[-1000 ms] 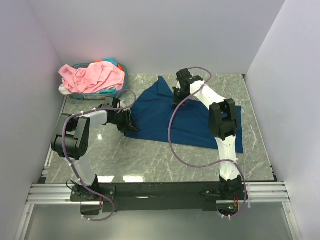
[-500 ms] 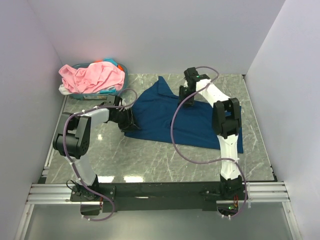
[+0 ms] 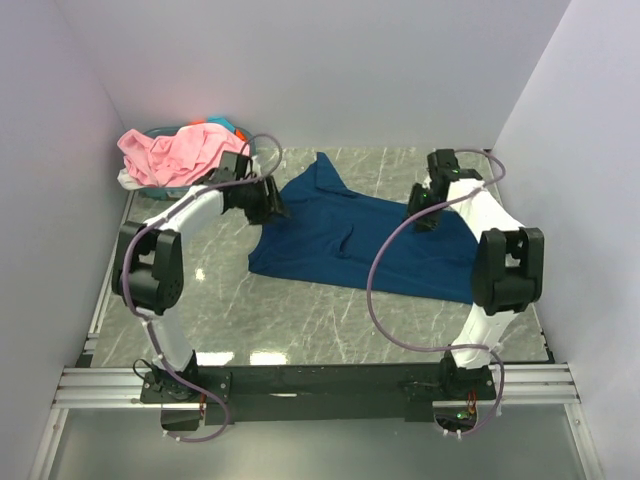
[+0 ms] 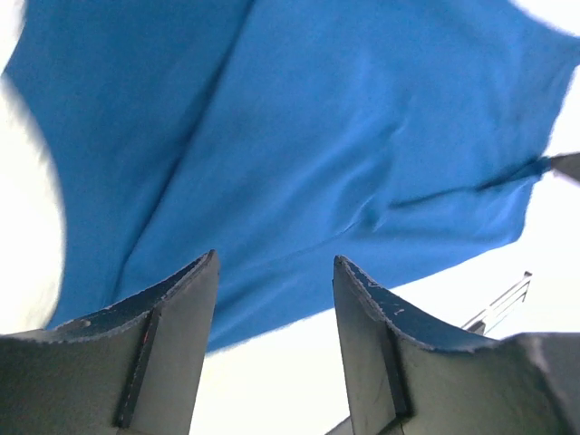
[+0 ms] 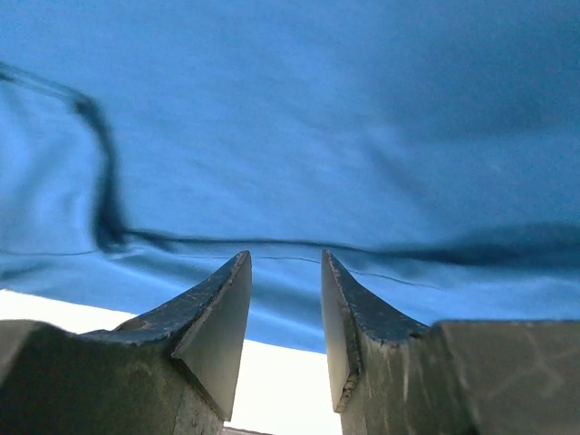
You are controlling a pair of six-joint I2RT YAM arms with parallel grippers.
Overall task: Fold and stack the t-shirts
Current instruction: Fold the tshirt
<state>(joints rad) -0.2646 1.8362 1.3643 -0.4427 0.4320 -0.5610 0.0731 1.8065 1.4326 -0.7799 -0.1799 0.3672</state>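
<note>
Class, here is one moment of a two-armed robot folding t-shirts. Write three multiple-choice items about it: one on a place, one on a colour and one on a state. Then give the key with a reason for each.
1. Where on the table is the teal basket?
A. far left corner
B. near right corner
C. centre

2. What colour is the t-shirt spread out on the table?
A. pink
B. dark blue
C. white

3. How do the jaws of the left gripper stand?
A. shut on the t-shirt
B. open, with nothing between them
C. shut on nothing

Key:
1 A: the top view shows the basket by the far left wall corner.
2 B: the spread cloth is dark blue.
3 B: the left wrist view shows a clear gap between the jaws.
</note>
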